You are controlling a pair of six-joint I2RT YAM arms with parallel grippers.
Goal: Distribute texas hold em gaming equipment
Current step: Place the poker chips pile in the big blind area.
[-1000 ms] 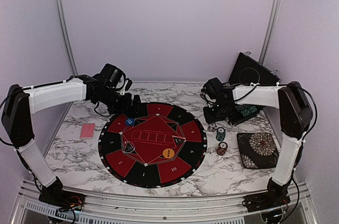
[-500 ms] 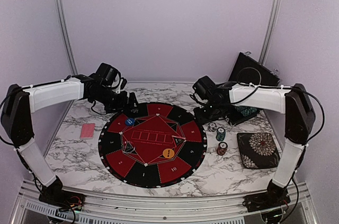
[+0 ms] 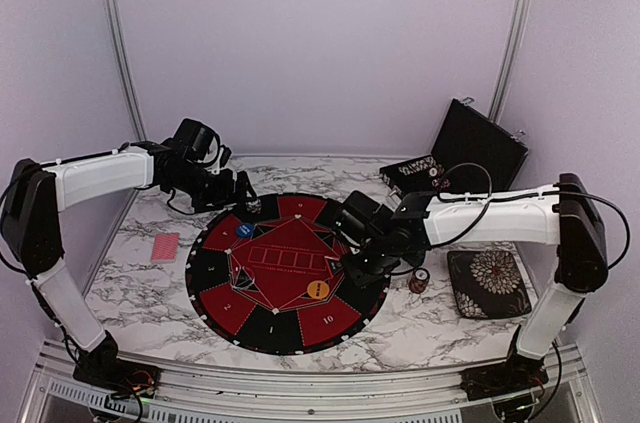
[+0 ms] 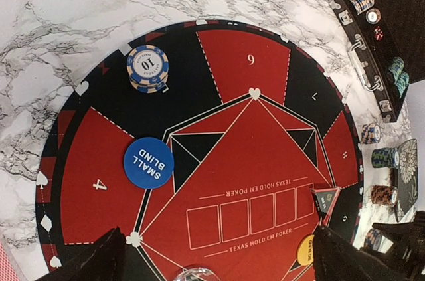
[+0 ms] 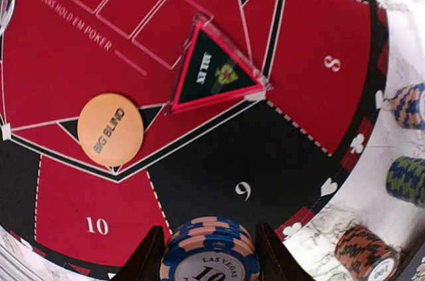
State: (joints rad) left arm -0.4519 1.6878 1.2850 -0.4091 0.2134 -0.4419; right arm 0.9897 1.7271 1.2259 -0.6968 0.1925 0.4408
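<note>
1. We see the round mat (image 3: 288, 273) near the middle of the tabletop (image 3: 150, 288); its centre reads "TEXAS HOLD EM POKER", and its rim sectors carry the numbers 4, 6, 8, 9 and 10.
2. The right gripper (image 5: 207, 254) is clamped on a blue-and-peach chip stack (image 5: 207, 251) marked "LAS VEGAS" and "10", above sector 9 at the mat's right edge.
3. The left gripper (image 4: 216, 264) hangs spread wide and empty over the mat's far-left edge.
4. A blue "10" chip stack (image 4: 148, 68) sits on a black sector at the mat's far-left rim.
5. The blue disc (image 4: 149, 162) reads "SMALL BLIND"; the orange disc (image 5: 110, 129) reads "BIG BLIND".
6. A clear triangular marker (image 5: 216, 70) lies between sector 8 and the mat's centre; its dark label is blurred, perhaps "ALL IN".
7. Loose chip stacks (image 5: 406, 178) stand on the tabletop off the mat's right edge.
8. A red-backed card (image 3: 165, 246) lies near the tabletop's left edge.
9. The open case (image 3: 455, 158) at the far right corner holds more chips.
</note>
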